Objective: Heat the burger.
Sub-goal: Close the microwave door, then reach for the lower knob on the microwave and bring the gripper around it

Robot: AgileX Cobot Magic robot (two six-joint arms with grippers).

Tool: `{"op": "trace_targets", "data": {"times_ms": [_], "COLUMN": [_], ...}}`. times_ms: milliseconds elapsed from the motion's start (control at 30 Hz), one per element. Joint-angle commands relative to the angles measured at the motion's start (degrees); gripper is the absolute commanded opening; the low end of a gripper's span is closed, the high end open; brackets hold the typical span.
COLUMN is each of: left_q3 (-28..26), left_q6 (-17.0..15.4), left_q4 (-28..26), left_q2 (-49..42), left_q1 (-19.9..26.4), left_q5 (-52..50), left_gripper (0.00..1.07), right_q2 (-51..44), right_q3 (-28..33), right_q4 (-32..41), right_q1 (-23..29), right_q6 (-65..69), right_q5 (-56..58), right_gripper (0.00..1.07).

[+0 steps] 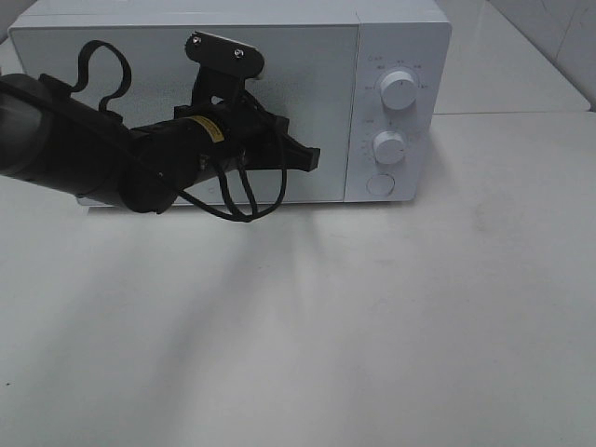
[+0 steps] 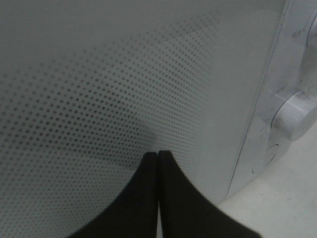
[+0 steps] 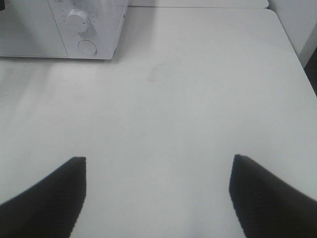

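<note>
No burger in any view, so its look and place can't be told. Nearest, the right tool (image 3: 157, 158) hangs over the worktop (image 3: 188, 99) with jaws spread wide, well out in front of the microwave (image 1: 400, 37). Further in, the left arm reaches across the microwave's closed door (image 1: 317, 74). Its tool (image 1: 312, 158) is pinched shut, tips close to the door beside the lower knob (image 1: 388, 146).

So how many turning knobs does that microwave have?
2: the upper knob high on the right-hand control panel, the lower knob directly beneath it, above a flat round button. None looks hidden.
</note>
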Motion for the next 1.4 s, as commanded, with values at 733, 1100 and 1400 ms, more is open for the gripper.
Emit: {"op": "trace_targets", "data": {"times_ms": [733, 1100, 1400], "left_q3": [5.16, 5.16, 5.04], "left_q6": [-0.17, -0.11, -2.01], "left_q4": [-7.22, -6.25, -2.41], "left_q2": [-10.54, -17.65, -25.15], "left_q1": [-3.27, -3.09, -2.23], "left_q5": [19.82, 46.24, 65.89], "left_gripper": [0.70, 0.98, 0.98], "right_q2": [-1.55, -1.55, -1.55], "right_q3": [0.06, 0.06, 0.06], "right_q4": [0.06, 0.06, 0.06], "right_q1": [-0.40, -0.40, -0.40], "right_q6": [-0.17, -0.17, -0.17], "right_q5": [-0.57, -0.57, -0.57], "right_gripper": [0.76, 0.76, 0.76]}}
